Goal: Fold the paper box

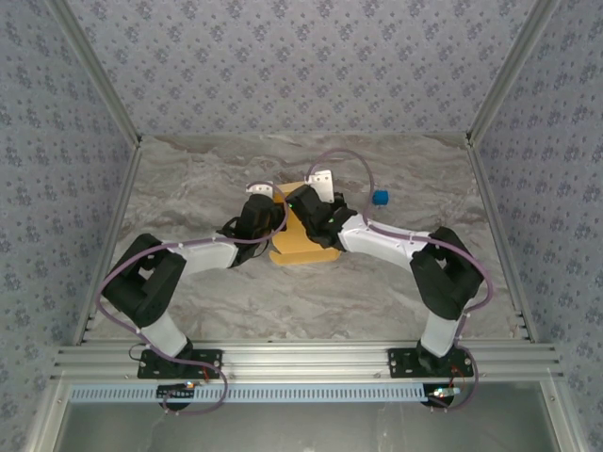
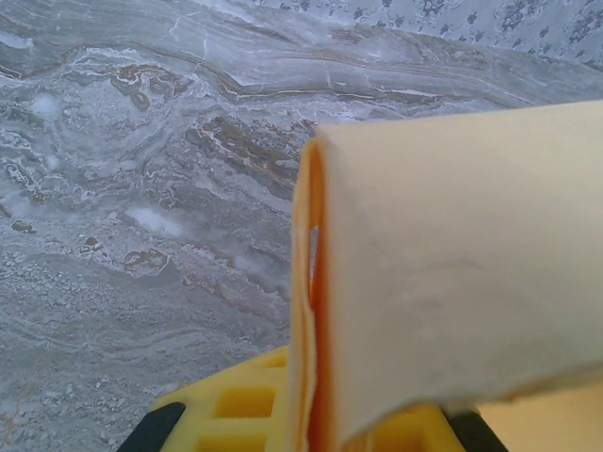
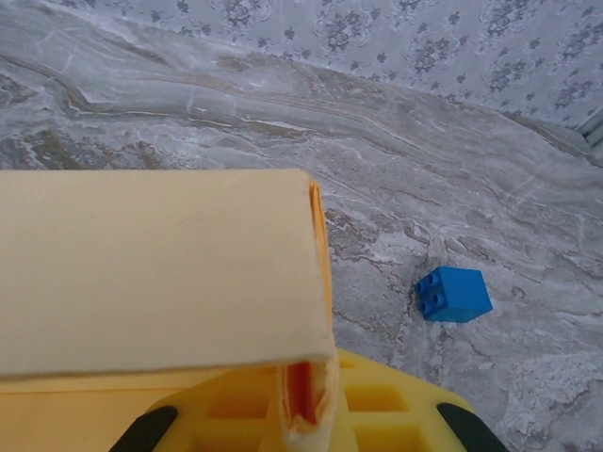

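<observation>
Arms angled inward, left end effector [image 2: 311, 419] and right end effector [image 3: 306, 400] clamped on paper box [image 1: 303, 247]

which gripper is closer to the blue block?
The right gripper: the blue block lies on its side of the paper box, while the left gripper is on the other side.

Soft, even light casts only faint shadows; the paper box [image 2: 452, 273] looks blurred in the close wrist views.
</observation>
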`<state>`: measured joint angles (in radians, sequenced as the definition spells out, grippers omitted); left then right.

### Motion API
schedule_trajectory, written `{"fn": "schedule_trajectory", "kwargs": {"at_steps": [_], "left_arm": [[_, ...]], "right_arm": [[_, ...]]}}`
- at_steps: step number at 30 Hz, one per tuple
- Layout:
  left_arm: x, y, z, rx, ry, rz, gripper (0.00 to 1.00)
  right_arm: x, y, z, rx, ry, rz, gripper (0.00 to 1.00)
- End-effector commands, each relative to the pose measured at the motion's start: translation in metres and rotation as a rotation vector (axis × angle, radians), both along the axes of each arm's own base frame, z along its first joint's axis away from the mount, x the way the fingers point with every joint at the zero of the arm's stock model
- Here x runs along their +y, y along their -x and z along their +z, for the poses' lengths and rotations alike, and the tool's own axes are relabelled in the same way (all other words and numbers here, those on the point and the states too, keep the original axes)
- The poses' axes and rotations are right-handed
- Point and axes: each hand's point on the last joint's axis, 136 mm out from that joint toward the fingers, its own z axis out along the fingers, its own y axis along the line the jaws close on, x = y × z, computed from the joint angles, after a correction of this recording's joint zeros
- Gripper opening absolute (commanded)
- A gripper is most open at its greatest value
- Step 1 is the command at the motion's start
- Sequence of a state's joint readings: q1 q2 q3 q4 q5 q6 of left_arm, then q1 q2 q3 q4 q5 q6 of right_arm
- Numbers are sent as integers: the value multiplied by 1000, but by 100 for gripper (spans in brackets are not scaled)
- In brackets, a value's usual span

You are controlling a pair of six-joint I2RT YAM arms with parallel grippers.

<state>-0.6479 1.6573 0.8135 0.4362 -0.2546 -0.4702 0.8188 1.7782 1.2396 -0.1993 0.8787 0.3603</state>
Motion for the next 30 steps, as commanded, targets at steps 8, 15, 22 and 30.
{"fn": "schedule_trajectory", "kwargs": {"at_steps": [8,15,22,30], "left_arm": [[10,-6,15,-22,-3,61,0],[11,-7,14,-22,-8,64,0],[11,-7,15,-22,-6,65,0],[12,-8,17,-25,-12,66,0]], "right_arm": [[-25,-6,-3,2,81,-90,14],[-2,0,-12,47,-76,111,21],[0,6,-22,82,-148,175,30],[-3,14,-35,118,-165,182,36]]}}
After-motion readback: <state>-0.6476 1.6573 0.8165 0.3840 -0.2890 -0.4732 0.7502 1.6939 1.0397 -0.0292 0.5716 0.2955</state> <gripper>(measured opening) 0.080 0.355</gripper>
